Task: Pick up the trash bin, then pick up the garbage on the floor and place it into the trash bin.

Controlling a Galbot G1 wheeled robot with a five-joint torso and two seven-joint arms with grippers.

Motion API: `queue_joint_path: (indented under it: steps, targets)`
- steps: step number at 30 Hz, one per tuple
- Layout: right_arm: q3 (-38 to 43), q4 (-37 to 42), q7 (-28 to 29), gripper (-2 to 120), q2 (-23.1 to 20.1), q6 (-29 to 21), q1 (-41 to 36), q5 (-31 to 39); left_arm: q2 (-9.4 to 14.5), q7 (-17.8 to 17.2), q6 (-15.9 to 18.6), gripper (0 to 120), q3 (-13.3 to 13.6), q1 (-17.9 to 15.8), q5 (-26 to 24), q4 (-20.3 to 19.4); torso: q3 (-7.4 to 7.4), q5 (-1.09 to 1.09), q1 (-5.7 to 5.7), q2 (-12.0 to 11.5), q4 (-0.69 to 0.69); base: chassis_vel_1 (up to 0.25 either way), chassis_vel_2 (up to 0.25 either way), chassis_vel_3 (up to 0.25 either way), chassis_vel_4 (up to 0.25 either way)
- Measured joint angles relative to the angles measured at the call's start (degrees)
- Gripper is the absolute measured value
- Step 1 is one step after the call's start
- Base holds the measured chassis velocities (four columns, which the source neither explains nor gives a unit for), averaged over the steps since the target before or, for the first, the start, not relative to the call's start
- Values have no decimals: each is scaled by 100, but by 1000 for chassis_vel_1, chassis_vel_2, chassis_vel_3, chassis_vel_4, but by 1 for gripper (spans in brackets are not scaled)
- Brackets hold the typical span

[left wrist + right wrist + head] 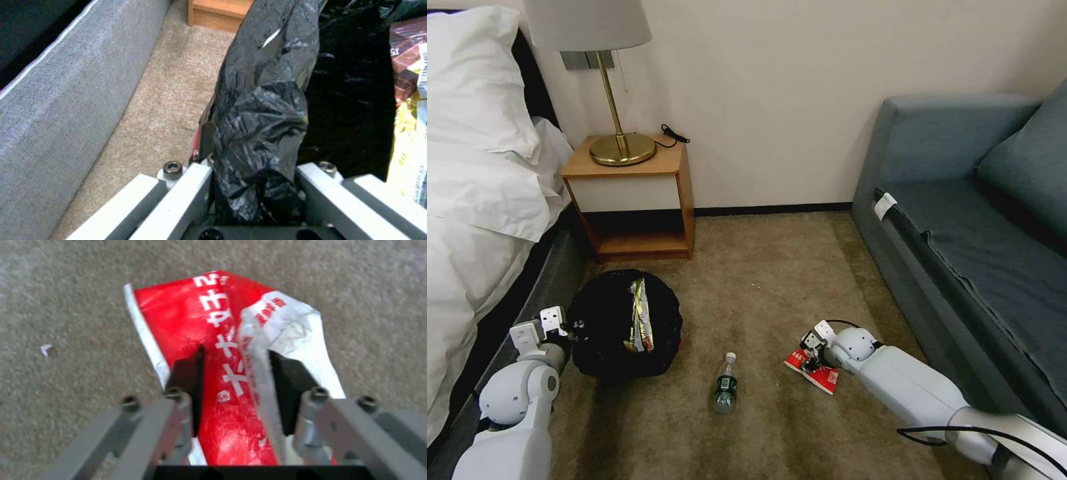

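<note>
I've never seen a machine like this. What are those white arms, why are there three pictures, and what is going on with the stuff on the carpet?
The white arms belong to a wheeled robot with two arms, each ending in a two-fingered gripper. The wide picture comes from a camera on its head, looking down at a carpeted room between a bed and a sofa. The other two come from cameras on its wrists, looking along the fingers.

The left gripper is closed on the rim of the trash bin, pinching its black bag liner. A yellow wrapper already lies inside the bin.

The right gripper is down at the carpet, its fingers closing on a red-and-white packet.

A small bottle lies loose on the carpet between the two arms. A lamp stands on the nightstand behind.
</note>
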Motion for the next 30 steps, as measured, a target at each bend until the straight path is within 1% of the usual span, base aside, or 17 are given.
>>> queue_joint_path:
  steps: [1,2,3,4,5,6,7,8,18,23,30]
  targets:
    - [5,-27,-11,24,31,14,1,-15,0,2,-1,2,0,-2,-3,6,0,0,0,0,0,0,0,0,0]
    - [11,-56,-24,17,64,28,1,-27,1,3,-4,2,0,-3,-5,15,0,1,0,0,0,0,0,0,0]
    - [11,-56,-24,17,64,28,1,-27,1,3,-4,2,0,-3,-5,15,0,1,0,0,0,0,0,0,0]
    - [12,-72,-42,15,77,42,-1,-41,2,3,-5,2,0,-4,-5,26,0,1,0,0,0,0,0,0,0]
    - [11,-77,-65,8,78,52,-4,-53,5,2,-7,2,0,-6,-5,37,0,1,0,0,1,0,0,0,0]
    - [11,-77,-65,8,78,52,-4,-53,5,2,-7,2,0,-6,-5,37,0,1,0,0,1,0,0,0,0]
    - [5,-77,-86,2,74,64,-7,-60,10,3,-9,2,1,-17,-5,52,0,2,0,0,1,0,0,0,0]
    - [5,-77,-95,0,70,70,-10,-61,13,3,-11,2,1,-30,-5,66,0,3,0,0,1,0,0,0,0]
    - [102,61,-99,0,-44,113,-20,-42,-2,1,-13,2,60,-109,-1,126,1,3,0,0,1,0,0,0,0]
    - [175,279,-73,0,-157,140,-21,-19,-16,-1,-16,2,105,-116,10,167,1,2,0,0,1,0,0,0,0]
    - [365,612,-34,0,-200,169,-19,29,-7,-3,-19,2,115,-115,13,183,1,3,0,0,0,0,0,0,0]
